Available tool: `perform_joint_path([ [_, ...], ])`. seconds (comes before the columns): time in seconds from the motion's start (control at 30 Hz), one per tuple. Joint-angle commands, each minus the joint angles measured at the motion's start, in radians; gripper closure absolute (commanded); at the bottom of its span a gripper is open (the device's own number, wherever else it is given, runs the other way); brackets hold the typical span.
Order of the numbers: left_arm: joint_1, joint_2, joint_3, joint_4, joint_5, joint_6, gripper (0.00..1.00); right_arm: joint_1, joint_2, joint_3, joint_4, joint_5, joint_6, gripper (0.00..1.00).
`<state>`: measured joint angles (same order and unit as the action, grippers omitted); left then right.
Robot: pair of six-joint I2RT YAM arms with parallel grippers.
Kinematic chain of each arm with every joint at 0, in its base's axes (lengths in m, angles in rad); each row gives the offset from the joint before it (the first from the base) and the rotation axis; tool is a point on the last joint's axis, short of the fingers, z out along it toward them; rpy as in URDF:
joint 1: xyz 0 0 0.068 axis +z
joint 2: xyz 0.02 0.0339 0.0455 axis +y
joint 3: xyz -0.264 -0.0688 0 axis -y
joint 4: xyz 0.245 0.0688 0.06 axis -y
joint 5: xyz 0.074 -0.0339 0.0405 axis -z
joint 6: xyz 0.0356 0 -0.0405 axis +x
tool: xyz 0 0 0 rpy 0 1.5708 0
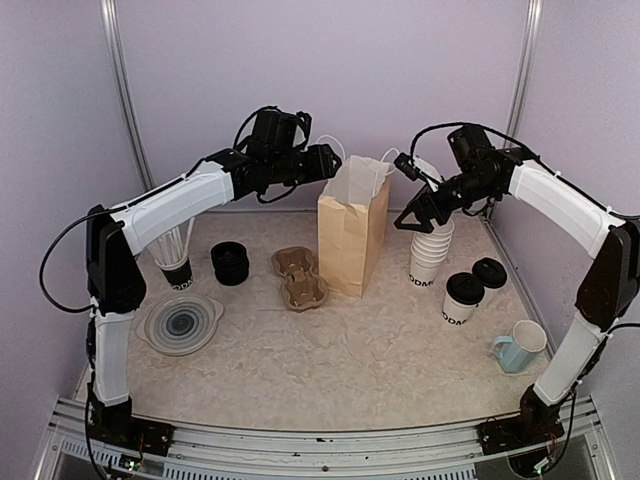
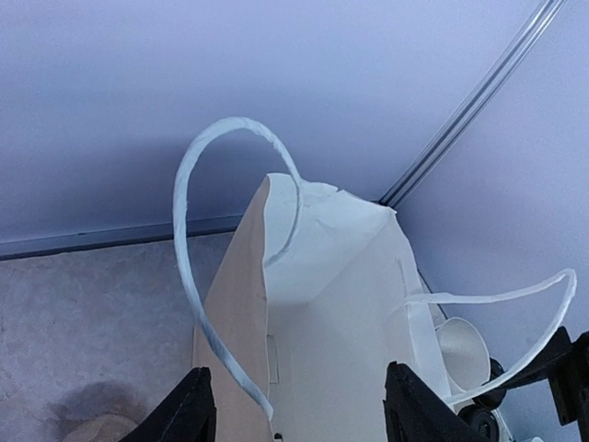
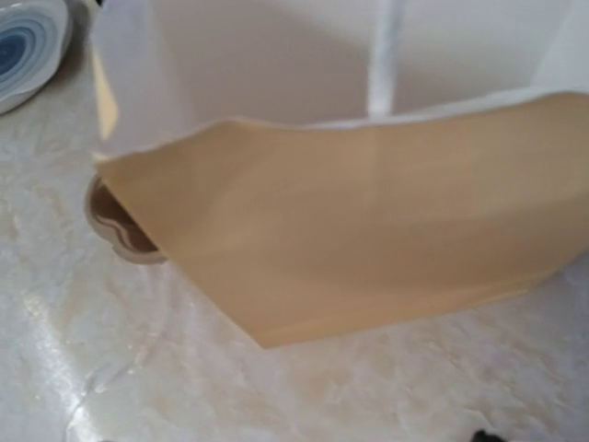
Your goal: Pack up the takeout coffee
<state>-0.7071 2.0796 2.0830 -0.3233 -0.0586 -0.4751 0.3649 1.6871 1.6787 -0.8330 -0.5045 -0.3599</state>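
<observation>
Marbled table (image 1: 350, 350), lidded takeout coffee (image 1: 463, 297) near right claw (image 1: 412, 195), apart

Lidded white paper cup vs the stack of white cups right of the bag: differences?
The lidded white paper cup is single and capped with a black lid; the stack of lidless white cups is several nested, open-topped and taller. The stack stands nearer the brown paper bag than the lidded cup. Both upright, white, black lettering near base.

The left end effector (image 1: 328, 162) and right end effector (image 1: 409, 195) apparently flank the bag (image 1: 352, 235).
</observation>
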Motion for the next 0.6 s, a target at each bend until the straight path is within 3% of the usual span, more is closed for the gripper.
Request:
perform_joint_path([
  [0.0, 0.017, 0.087, 0.099, -0.034, -0.006, -0.056, 0.45, 0.012, -0.014, 0.029, 0.003, -0.024, 0.03, 0.18],
  [0.3, 0.021, 0.119, 0.114, -0.002, 0.052, -0.099, 0.98, 0.014, -0.026, 0.013, 0.011, -0.018, 0.036, 0.19],
  [0.57, -0.027, -0.027, -0.093, 0.11, 0.05, -0.249, 1.0, 0.014, 0.02, 0.137, -0.003, 0.031, 0.102, 0.14],
])
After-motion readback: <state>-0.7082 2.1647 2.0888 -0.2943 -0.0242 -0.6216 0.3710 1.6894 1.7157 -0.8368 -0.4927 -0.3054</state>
